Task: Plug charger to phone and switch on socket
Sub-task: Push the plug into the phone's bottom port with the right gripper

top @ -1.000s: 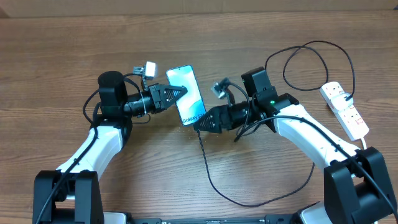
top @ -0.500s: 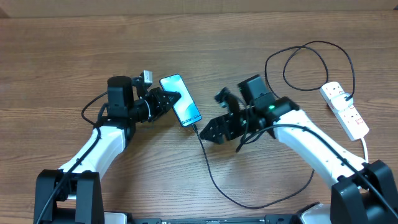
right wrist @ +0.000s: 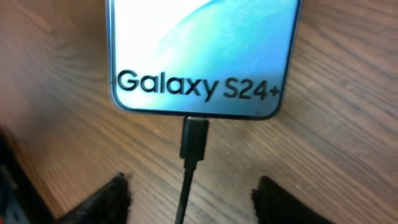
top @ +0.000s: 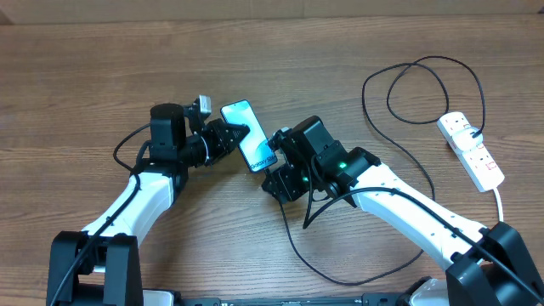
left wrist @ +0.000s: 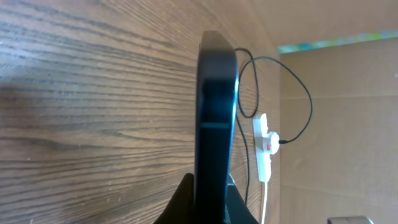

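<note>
The phone [top: 250, 134] has a light blue "Galaxy S24+" screen [right wrist: 199, 50]. My left gripper [top: 235, 136] is shut on its edge; in the left wrist view the phone [left wrist: 216, 118] stands edge-on between the fingers [left wrist: 208, 202]. The charger's small black plug tip [right wrist: 194, 138] sits in the phone's bottom port, and its thin black cable [top: 285, 229] loops over the table to the white socket [top: 472, 150] at the right. My right gripper [right wrist: 193, 199] is open, fingers apart on either side of the cable just below the plug, touching nothing. In the overhead view it [top: 274, 174] hovers by the phone's lower end.
The wooden table [top: 102, 68] carries a large black cable loop [top: 421, 89] at the back right, near the socket [left wrist: 263, 146]. The socket's thick white cord [top: 497, 197] runs off to the right front. A cardboard wall [left wrist: 348, 124] stands behind the table.
My right gripper has swung in toward the phone's lower end, now directly over the plug. The left gripper and the phone have stayed nearly still since half a second ago.
</note>
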`<state>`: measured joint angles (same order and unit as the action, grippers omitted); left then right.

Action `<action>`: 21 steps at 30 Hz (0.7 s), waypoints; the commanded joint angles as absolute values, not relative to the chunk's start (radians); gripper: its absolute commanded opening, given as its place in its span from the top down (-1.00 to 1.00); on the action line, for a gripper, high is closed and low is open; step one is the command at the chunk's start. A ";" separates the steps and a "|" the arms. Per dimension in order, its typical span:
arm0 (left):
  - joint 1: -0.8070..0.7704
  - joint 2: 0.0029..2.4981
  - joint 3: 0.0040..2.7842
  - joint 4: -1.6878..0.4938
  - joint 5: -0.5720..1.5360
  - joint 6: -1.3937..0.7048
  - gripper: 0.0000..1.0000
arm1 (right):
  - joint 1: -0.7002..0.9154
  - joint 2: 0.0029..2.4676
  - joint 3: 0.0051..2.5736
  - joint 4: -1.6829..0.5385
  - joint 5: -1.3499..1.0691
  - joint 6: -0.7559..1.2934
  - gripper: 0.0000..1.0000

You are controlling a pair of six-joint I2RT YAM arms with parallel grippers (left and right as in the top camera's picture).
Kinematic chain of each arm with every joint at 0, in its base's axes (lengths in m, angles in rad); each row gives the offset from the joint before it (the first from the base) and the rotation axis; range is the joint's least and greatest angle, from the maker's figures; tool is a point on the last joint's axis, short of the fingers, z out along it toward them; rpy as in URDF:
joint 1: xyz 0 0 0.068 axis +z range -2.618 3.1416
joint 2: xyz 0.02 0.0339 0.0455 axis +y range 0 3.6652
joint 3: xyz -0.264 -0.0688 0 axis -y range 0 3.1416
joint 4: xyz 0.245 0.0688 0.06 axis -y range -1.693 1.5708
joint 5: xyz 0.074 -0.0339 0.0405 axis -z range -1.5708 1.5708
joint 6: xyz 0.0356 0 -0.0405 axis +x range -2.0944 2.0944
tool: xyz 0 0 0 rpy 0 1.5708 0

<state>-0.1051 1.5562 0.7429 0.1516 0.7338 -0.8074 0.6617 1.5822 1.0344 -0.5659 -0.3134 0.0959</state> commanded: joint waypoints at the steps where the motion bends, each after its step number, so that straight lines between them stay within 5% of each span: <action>1: -0.112 1.549 0.753 0.169 0.786 -0.785 0.92 | 0.664 1.566 1.048 -0.554 -0.279 0.106 0.10; 4: -0.112 1.549 0.753 0.169 0.786 -0.785 0.91 | 0.665 1.566 1.048 -0.554 -0.289 0.109 0.33; 21: -0.112 1.549 0.753 0.185 0.786 -0.788 0.91 | 0.686 1.583 1.047 -0.553 -0.315 0.135 0.38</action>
